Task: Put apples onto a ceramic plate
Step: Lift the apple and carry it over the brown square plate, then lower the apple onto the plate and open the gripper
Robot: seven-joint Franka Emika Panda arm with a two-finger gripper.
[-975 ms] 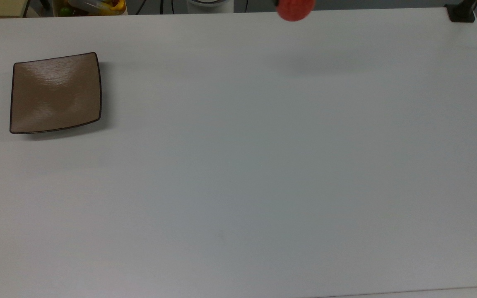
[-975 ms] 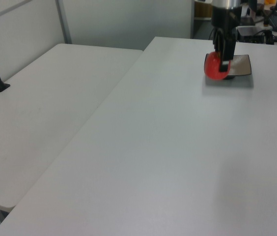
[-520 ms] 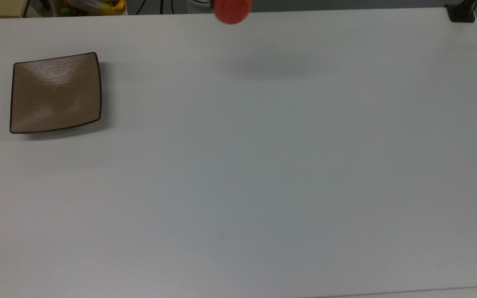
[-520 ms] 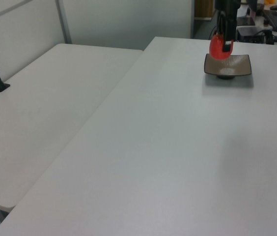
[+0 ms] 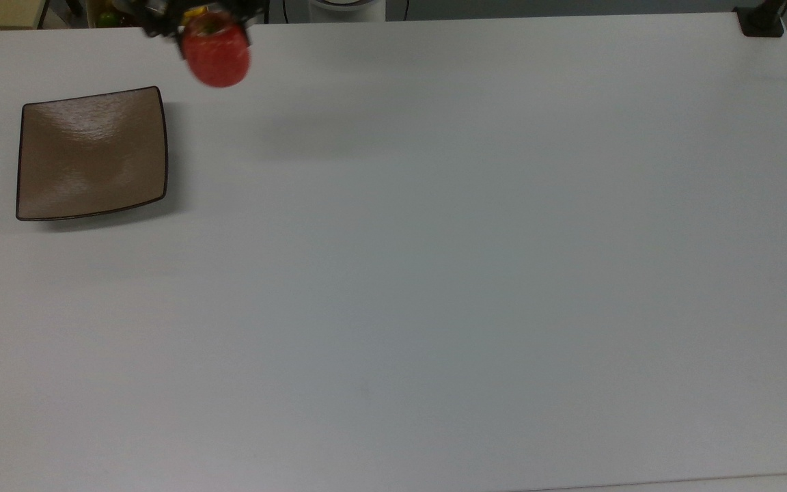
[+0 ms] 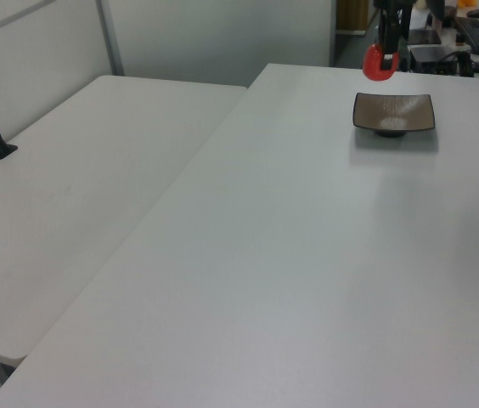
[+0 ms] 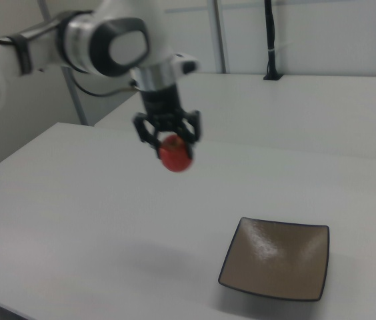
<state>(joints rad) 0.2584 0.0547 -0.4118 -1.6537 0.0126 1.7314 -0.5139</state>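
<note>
One red apple point(image 7: 175, 154) clamped in the hand point(image 7: 169, 135), held in the air above the white tabletop point(image 5: 434, 273). One empty square brown plate point(image 7: 278, 257) near a tabletop corner. Stem hollow visible from the top and right views.

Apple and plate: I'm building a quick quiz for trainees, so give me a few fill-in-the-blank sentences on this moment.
1. The gripper holds a red ____ clear of the white table.
2. The ceramic plate has a ____ outline with rounded corners.
3. The plate's surface is ____, with no fruit on it.
4. In the top view, the plate lies to the ____ of the held fruit.

Missing words: apple; square; bare; left
</note>
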